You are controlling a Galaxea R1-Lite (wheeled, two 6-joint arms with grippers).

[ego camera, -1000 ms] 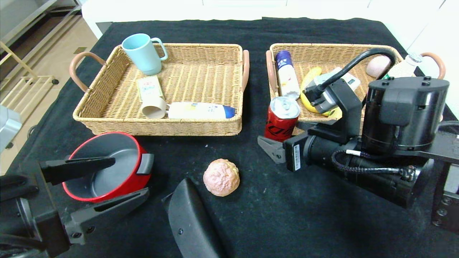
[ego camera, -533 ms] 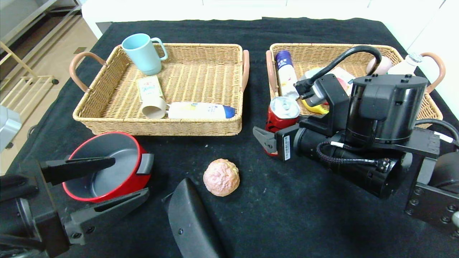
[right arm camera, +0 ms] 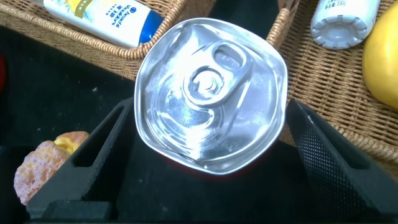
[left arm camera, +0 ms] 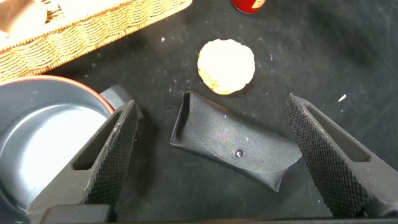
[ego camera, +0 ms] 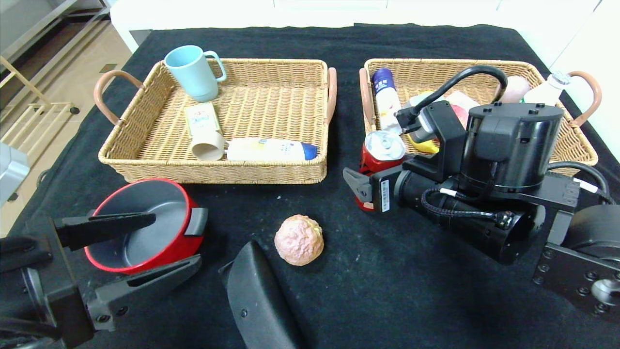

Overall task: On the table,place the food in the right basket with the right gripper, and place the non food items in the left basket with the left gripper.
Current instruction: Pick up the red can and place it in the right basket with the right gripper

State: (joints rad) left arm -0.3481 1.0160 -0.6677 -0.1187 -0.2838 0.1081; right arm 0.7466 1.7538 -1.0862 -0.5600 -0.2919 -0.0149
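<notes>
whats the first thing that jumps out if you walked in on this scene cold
The big black right arm dominates, its right gripper open round a red can standing on the black cloth just in front of the right basket; the wrist view shows the dented silver top between the fingers. Next, the red pot at front left beside the open left gripper, and the pink bun lying alone mid-table.

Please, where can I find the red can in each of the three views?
Head view: red can stands just before the right basket, between the right tool's fingers.
Left wrist view: only its base shows, at the picture's top edge.
Right wrist view: its silver top fills the centre.
Shared landmark: the bread roll.
</notes>
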